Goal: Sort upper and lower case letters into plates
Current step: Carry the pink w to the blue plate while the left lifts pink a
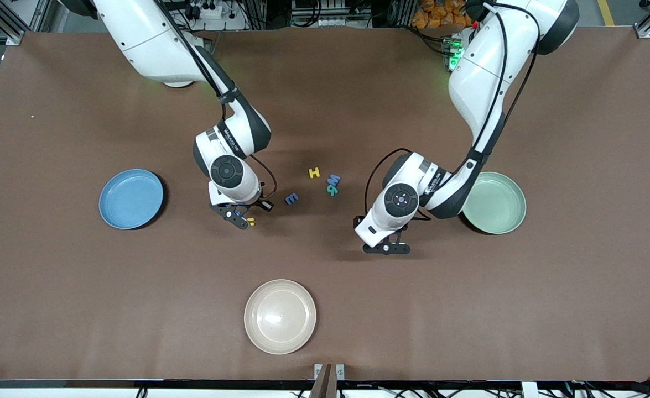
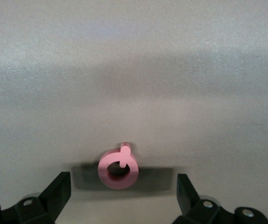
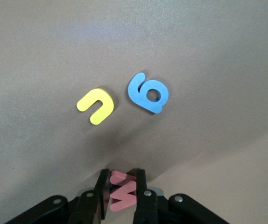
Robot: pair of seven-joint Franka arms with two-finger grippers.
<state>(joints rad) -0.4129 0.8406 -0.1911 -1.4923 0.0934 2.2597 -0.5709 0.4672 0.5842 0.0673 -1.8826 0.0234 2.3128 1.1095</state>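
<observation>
Carrying the pink W (image 3: 123, 193) clenched in the right gripper (image 3: 121, 191), lift straight up and cross to the blue plate (image 1: 131, 198) at that arm's end — clear of the yellow n (image 3: 95, 105) and blue g (image 3: 148, 92) just below it. Left gripper (image 2: 123, 189) hangs released astride a pink letter (image 2: 118, 168); green plate (image 1: 496, 203) lies beside that arm. Brown matte bench (image 1: 468, 304), lab clutter at its edge.

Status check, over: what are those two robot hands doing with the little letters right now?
Right gripper shut on pink W, above yellow and blue letters. Left gripper open around pink round letter on table. All three plates bare. Nothing blocking.
</observation>
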